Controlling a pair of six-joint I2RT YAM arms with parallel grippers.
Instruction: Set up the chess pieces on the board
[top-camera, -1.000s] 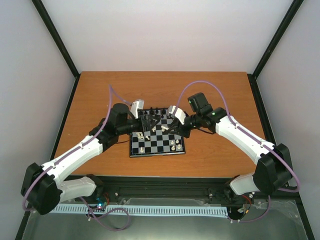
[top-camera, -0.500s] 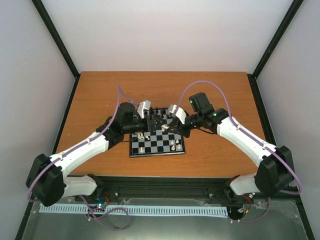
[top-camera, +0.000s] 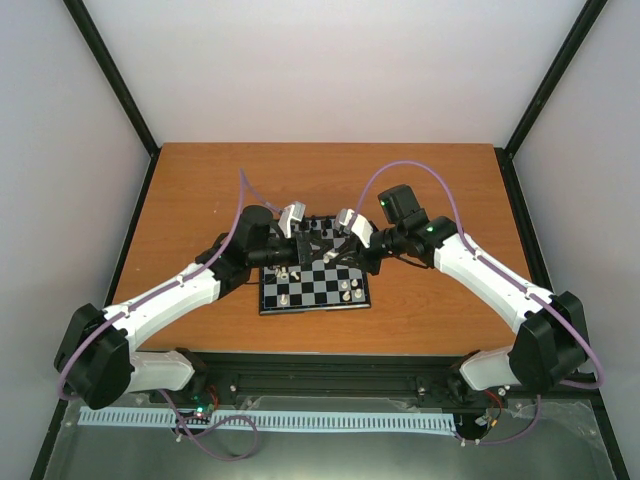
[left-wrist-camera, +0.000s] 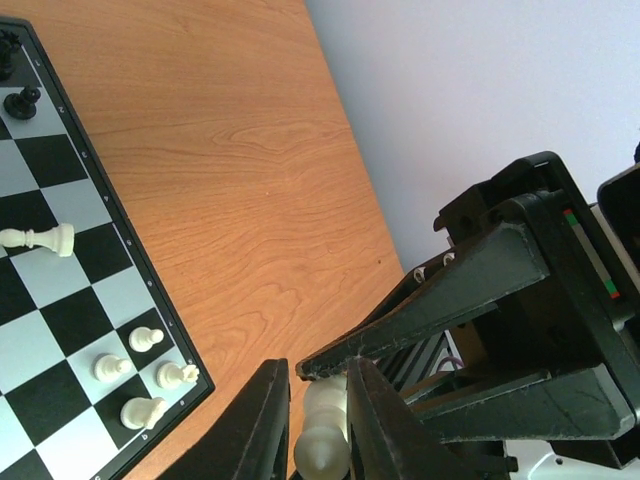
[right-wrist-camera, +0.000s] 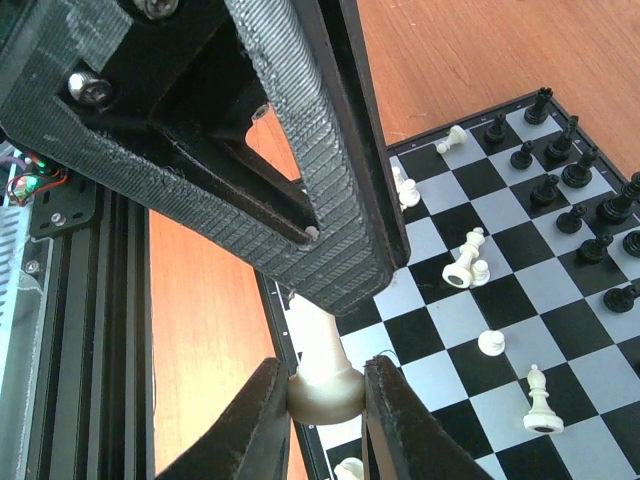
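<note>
Left fingers (left-wrist-camera: 255, 430): pressed in on a cream-white piece (left-wrist-camera: 322, 432), which lay roughly on its side between them, held in the air over the far half of the board (top-camera: 325, 290).
Right fingers (right-wrist-camera: 250, 425): pinched on the rounded base of a cream-white piece, facing the left fingers across a small gap. It looked like the same piece held from both ends, though I could not tell for certain.
Board: lay flat on the worktop (top-camera: 200, 190), about midway between left and right and closer to the near edge.
Black pieces (right-wrist-camera: 560, 170): stood upright, gathered along the board's far rows.
Other white pieces (left-wrist-camera: 112, 367): were scattered over the nearer rows, with several clustered at the near right corner. One toppled white piece (left-wrist-camera: 38, 238) lay on its side.
</note>
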